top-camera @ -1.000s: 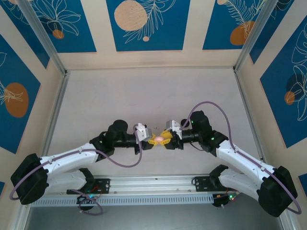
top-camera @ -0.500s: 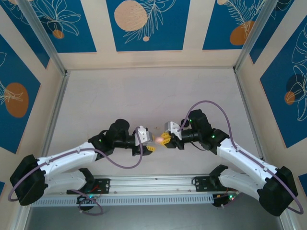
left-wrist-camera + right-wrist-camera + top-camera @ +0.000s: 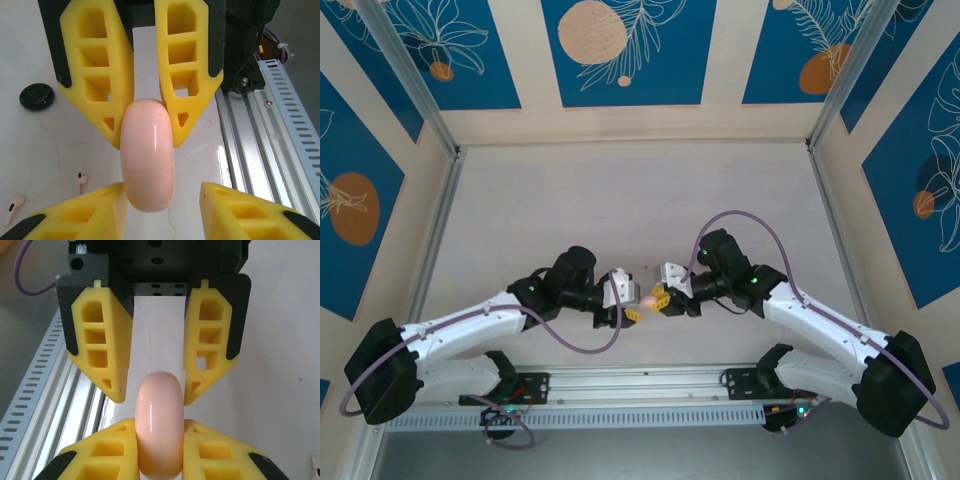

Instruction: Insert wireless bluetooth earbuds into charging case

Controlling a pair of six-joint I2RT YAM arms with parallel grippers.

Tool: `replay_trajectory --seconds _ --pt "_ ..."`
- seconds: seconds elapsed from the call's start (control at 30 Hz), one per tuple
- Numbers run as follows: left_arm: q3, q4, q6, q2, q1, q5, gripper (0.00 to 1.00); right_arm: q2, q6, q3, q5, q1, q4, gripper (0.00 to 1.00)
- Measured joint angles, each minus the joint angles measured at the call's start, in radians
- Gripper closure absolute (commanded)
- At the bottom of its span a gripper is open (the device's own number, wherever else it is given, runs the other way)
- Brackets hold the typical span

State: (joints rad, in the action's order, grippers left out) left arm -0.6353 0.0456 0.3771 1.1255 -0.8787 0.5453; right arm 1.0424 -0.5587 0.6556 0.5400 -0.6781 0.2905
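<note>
Right gripper (image 3: 160, 426): jaws clamped on the pale pink charging case (image 3: 148, 155), held edge-on. Left gripper (image 3: 161, 187): jaws parted, straddling the case's other end. One pink earbud (image 3: 81, 179) and a second pink earbud (image 3: 13, 205) lie on the desk (image 3: 45, 145), near a black case (image 3: 36, 95).

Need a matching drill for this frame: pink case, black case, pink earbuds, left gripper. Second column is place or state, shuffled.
Things
1. pink case
2. black case
3. pale pink earbuds
4. left gripper

Place or state
A. a pair lying loose on the table
B. open, fingers spread either side of the pink case
C. clamped in the right gripper, between the two arms
D. a single piece lying on the table, beyond the pair in the left wrist view

Pairs: 1-C, 2-D, 3-A, 4-B
</note>
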Motion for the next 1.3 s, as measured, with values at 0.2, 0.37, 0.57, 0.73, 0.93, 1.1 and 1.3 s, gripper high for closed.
replay_trajectory --seconds 0.2,0.37,0.57,0.73,0.93,1.1,1.3 --pt "0.0 -0.003 -0.001 0.002 0.0 0.005 0.6 0.029 -0.009 0.01 0.011 -0.01 -0.014 0.83" --pt "0.0 -0.008 -0.004 0.002 0.0 0.004 0.7 0.046 -0.011 0.013 0.016 -0.017 -0.033 0.83" --pt "0.0 -0.009 -0.008 0.002 0.002 -0.003 0.77 0.053 -0.01 0.015 0.019 -0.023 -0.037 0.69" --pt "0.0 -0.011 -0.008 -0.001 0.002 -0.004 0.78 0.053 0.005 0.016 0.006 -0.02 -0.054 0.58" --pt "0.0 -0.017 -0.009 -0.022 0.002 -0.024 0.79 0.047 0.048 0.016 -0.007 0.001 -0.08 0.57" --pt "0.001 -0.039 -0.01 -0.031 0.008 -0.047 0.79 0.021 0.077 0.016 -0.002 0.039 -0.096 0.57" --pt "0.012 -0.037 -0.012 -0.032 0.008 -0.04 0.8 -0.005 0.115 0.008 0.002 0.096 -0.144 0.57"
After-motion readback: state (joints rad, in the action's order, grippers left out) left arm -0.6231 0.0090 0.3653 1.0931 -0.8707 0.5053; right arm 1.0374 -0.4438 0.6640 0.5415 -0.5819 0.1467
